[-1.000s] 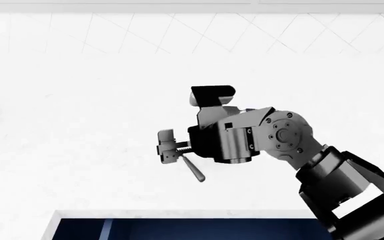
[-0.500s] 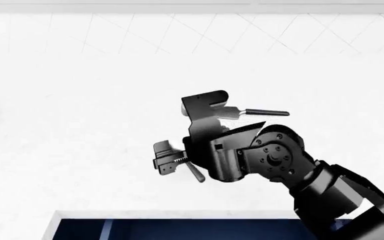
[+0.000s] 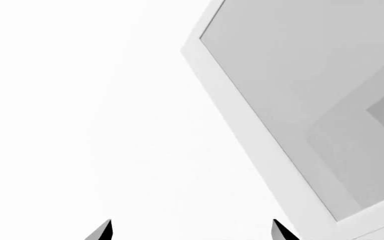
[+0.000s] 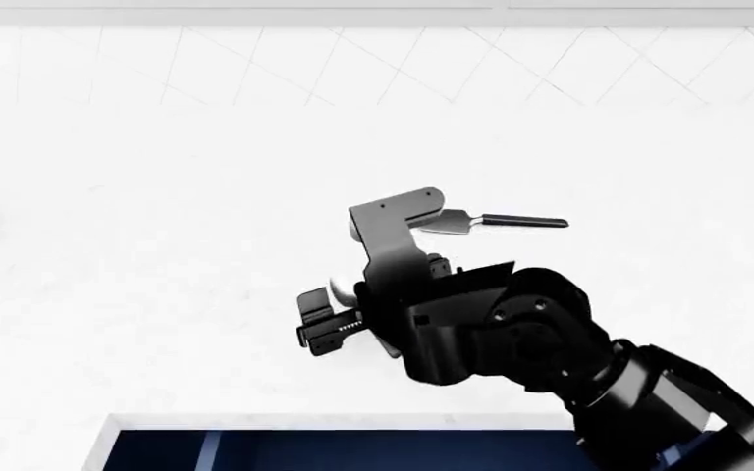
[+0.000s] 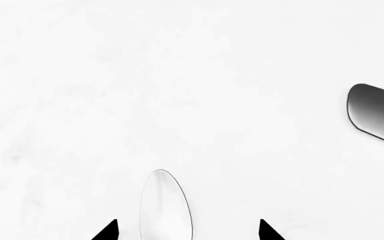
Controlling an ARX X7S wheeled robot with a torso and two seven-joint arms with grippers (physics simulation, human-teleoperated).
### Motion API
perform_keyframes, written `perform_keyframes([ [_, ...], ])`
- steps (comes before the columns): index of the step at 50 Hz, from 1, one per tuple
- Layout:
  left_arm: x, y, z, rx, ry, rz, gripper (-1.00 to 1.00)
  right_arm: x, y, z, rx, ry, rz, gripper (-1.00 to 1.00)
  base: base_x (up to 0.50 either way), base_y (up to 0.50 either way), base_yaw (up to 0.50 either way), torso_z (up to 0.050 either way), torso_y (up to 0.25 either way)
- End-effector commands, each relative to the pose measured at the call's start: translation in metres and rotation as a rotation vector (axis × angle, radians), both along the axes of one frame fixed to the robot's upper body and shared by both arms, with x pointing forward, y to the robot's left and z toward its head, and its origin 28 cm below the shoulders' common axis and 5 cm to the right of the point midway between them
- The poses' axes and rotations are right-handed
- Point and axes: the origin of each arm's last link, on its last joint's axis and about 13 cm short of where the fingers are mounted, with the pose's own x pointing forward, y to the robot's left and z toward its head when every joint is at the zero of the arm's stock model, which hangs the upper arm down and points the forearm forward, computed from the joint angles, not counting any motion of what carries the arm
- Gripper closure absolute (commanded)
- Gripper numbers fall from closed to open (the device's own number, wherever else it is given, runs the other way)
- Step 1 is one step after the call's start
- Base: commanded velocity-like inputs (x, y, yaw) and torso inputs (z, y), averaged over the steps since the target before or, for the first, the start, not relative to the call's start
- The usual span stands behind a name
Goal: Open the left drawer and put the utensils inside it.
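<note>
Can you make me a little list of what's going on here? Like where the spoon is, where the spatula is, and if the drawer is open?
spoon: the spoon sits between the right gripper's fingertips and still lies on the counter
spatula: the spatula lies flat on the counter, beyond the right arm, untouched
drawer: the left drawer is open, with its blue inside showing at the near edge
in the drawer: no utensil visible yet
left gripper: the left gripper is open and holds nothing
</note>
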Motion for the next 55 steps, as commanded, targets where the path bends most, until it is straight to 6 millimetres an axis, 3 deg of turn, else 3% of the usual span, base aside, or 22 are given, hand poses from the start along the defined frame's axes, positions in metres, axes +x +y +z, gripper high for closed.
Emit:
perform_keyframes([
  [1, 0.002, 0.000, -0.003, 0.001, 0.006, -0.001, -1.00, -0.043, 0.008, -0.069, 0.072, 0.625, 0.246, -1.00, 0.00, 0.00, 0.01, -0.010, 0.000],
  [14, 0.003, -0.001, -0.008, -0.001, 0.014, 0.004, -1.00, -0.037, 0.014, -0.103, 0.042, 0.705, 0.256, -1.00, 0.00, 0.01, 0.01, -0.005, 0.000],
  [24, 0.004, 0.000, -0.007, 0.001, 0.014, 0.006, -1.00, -0.033, 0.004, -0.112, 0.067, 0.718, 0.213, -1.00, 0.00, 0.01, 0.01, -0.005, 0.000],
  [25, 0.004, 0.000, -0.006, 0.001, 0.012, 0.005, -1.00, -0.032, 0.004, -0.112, 0.074, 0.704, 0.199, 1.00, 0.00, 0.01, 0.01, -0.010, 0.000],
  [41, 0.001, 0.000, -0.004, 0.004, 0.006, 0.006, -1.00, -0.029, 0.000, -0.107, 0.093, 0.676, 0.181, 1.00, 0.00, 0.01, 0.01, -0.004, 0.000],
  [55, 0.003, 0.000, -0.002, 0.007, 0.006, 0.002, -1.00, -0.055, -0.028, -0.027, 0.200, 0.401, 0.153, 1.00, 0.00, 0.00, 0.00, -0.003, 0.000],
])
